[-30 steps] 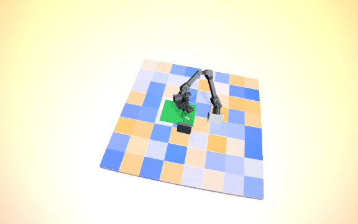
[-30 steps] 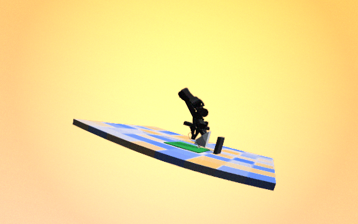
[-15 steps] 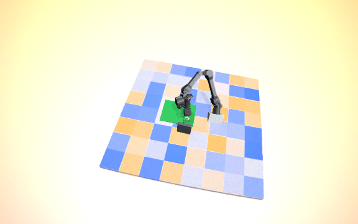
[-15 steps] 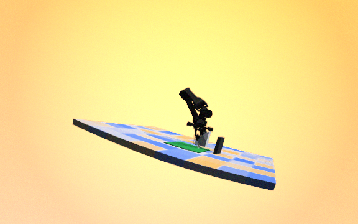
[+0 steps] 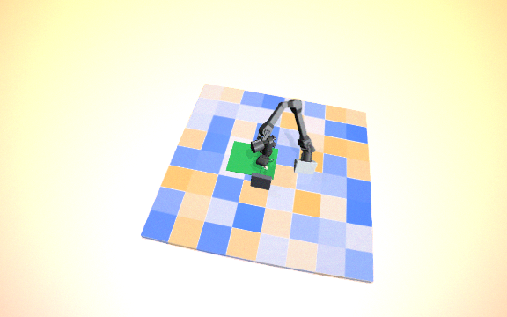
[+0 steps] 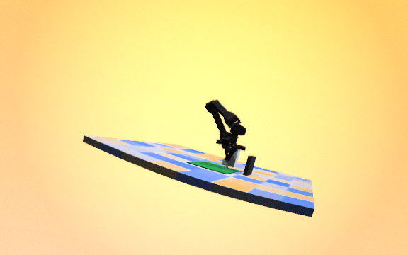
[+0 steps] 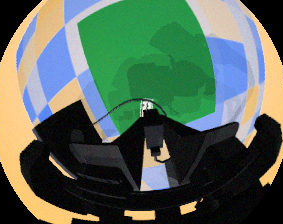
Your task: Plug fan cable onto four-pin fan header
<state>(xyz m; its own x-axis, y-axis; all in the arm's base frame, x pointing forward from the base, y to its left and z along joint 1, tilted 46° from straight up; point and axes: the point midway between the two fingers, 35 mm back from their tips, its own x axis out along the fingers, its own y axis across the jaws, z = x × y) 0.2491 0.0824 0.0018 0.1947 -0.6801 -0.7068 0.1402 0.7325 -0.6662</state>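
The arm's fingers (image 5: 262,161) (image 6: 227,159) are closed most of the way, pinching the dark plug (image 7: 153,135) between them. They are over the green board (image 5: 241,158) (image 6: 211,166) (image 7: 137,37), which lies nearer the top view's upper edge of the patterned surface (image 5: 275,229) (image 6: 204,177) (image 7: 48,70) than its lower edge. The plug is right by the white header (image 5: 266,167) (image 7: 146,104), near the board's lower right corner in the top view; whether it is seated cannot be told. Its thin cable (image 7: 127,103) arcs towards the black block (image 5: 260,181) (image 6: 249,166) (image 7: 67,125), beside the board's lower edge.
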